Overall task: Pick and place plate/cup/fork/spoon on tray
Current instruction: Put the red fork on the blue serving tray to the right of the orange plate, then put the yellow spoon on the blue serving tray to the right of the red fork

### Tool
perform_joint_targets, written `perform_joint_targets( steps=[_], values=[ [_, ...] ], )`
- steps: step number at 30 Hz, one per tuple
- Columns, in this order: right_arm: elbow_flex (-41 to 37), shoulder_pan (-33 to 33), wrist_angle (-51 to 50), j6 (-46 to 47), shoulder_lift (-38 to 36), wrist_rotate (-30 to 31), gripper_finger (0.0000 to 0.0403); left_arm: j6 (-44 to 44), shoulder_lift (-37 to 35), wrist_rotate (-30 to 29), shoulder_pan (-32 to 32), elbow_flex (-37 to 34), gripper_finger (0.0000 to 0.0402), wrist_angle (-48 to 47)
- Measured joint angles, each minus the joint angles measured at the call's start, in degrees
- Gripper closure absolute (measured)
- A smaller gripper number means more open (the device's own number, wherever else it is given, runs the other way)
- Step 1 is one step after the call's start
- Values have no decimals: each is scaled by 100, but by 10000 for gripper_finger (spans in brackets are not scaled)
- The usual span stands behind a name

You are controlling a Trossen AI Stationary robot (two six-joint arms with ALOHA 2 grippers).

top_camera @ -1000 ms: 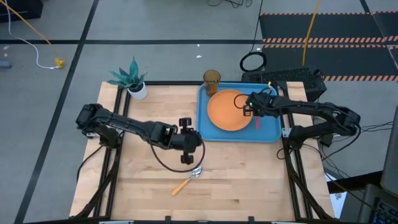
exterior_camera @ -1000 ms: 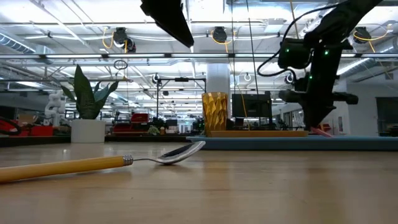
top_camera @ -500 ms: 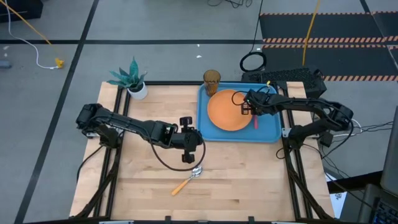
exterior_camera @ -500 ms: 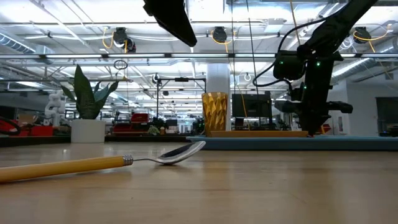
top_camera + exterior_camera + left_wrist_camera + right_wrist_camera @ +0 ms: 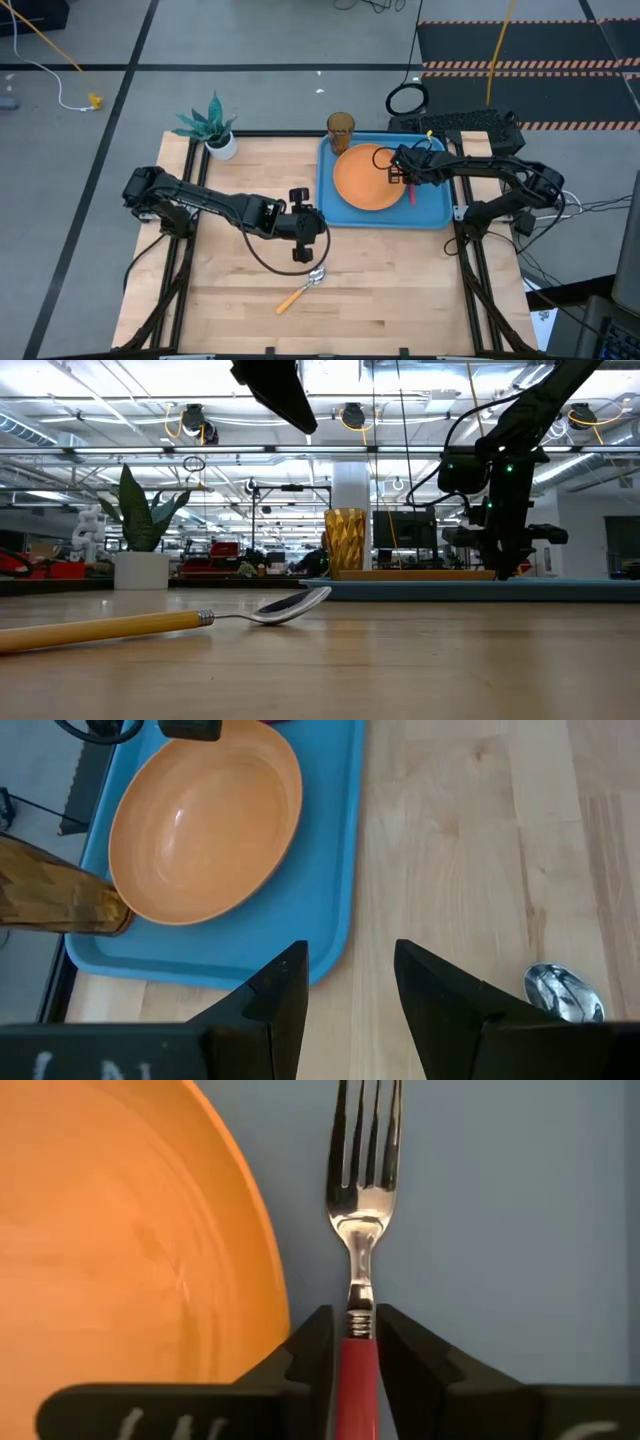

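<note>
Spoon (image 5: 302, 288) is seen at six o'clock, untouched beneath the narrowly parted left gripper (image 5: 302, 256). Farther, at two o'clock, the fork (image 5: 358, 1230) has been lowered beside the plate (image 5: 364, 176) on the tray (image 5: 436, 218), released between the right gripper's slightly parted fingers.

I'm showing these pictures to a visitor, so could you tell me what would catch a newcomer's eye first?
Most striking is the blue tray at the table's far right, holding the orange plate with the cup at its far left corner. The right gripper is down on the tray, fingers around the fork lying just beside the plate. Alone on the bare wood near the front lies the spoon, with the left gripper hovering open above it.
</note>
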Motion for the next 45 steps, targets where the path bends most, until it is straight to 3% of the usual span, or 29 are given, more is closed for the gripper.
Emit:
perform_joint_targets(
  steps=[7, 14, 23, 29, 37, 45],
  values=[
    [0, 75, -49, -184, -247, 1, 328, -2, 0, 0, 0, 0, 247, 24],
    [0, 408, -623, -324, -1437, -14, 328, 3, 0, 0, -9, 0, 247, 42],
    [2, 2051, -332, -94, -2737, -261, 328, 417, 0, 0, -238, 0, 247, 46],
    [-224, 3303, 835, -66, -2696, 160, 328, 415, 291, -11, -887, 0, 247, 6],
    [-1347, 4651, 3906, 515, -2070, 145, 328, 228, 1132, 89, -1737, -9, 247, -135],
    [-1438, 5188, 4378, 1064, -1746, 154, 328, 391, 1771, 37, -2543, -9, 247, -512]
  ],
)
